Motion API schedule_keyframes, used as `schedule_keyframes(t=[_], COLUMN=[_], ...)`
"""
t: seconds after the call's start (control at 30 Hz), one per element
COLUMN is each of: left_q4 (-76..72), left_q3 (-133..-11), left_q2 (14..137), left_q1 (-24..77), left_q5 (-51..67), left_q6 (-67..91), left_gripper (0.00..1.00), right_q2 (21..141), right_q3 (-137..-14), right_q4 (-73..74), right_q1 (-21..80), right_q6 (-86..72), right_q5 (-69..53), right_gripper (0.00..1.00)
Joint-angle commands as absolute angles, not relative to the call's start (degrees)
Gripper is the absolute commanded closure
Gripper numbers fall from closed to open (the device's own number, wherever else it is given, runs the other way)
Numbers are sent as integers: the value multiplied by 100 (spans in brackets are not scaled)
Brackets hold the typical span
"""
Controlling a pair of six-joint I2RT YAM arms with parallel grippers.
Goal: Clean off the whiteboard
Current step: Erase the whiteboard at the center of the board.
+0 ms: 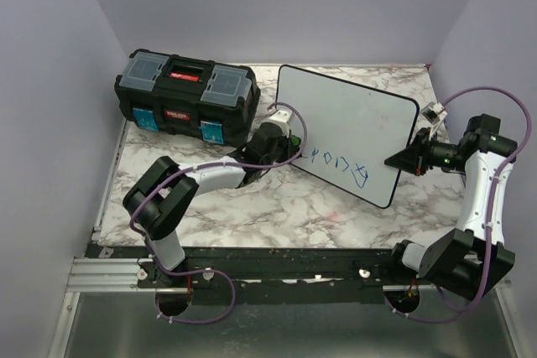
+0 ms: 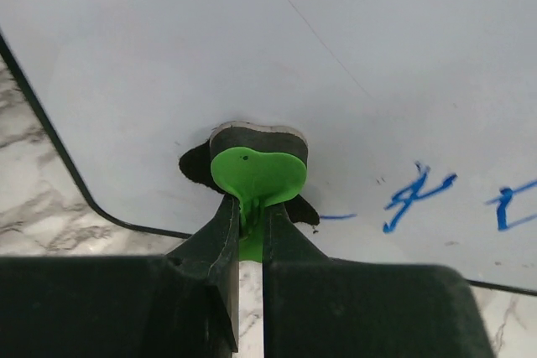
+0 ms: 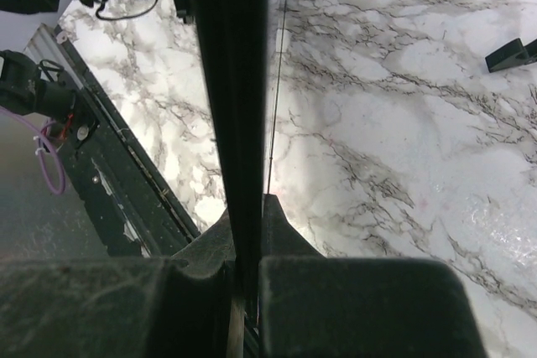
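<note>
Top external: black toolbox (image 1: 186, 98) lid closed, beside whiteboard (image 1: 348, 127).

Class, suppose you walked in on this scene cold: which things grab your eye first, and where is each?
The whiteboard fills the middle of the marble table, with blue lettering along its near edge. The left gripper is shut on a green-handled eraser held against the board beside that lettering, while the right gripper clamps the board's right edge. A black toolbox sits at the rear left.
</note>
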State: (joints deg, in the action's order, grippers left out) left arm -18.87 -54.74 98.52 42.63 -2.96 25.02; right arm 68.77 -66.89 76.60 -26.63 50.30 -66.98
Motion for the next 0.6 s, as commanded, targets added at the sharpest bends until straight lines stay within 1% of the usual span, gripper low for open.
schedule_keyframes(t=[0.0,0.23,0.33,0.57], left_q4=[-2564,-2773,-2703,-2688], left_q3=[-5123,-5318,-5300,-5018], left_q2=[10020,9801,9747,9961], left_q1=[4679,5080,5005,4694], left_q5=[-71,-685,-1009,-1080], left_q6=[2776,2484,2386,2664], left_gripper=[100,100,100,100], right_q2=[6663,6657,6619,6618], right_q3=[-6688,-6688,-6682,-6680], right_q4=[7822,7822,7806,7796], right_q1=[-2586,-2584,-2590,-2584], right_q6=[4987,4979,4959,4950], right_q5=[-7658,-7660,-7654,-7664], right_gripper=[99,99,99,99])
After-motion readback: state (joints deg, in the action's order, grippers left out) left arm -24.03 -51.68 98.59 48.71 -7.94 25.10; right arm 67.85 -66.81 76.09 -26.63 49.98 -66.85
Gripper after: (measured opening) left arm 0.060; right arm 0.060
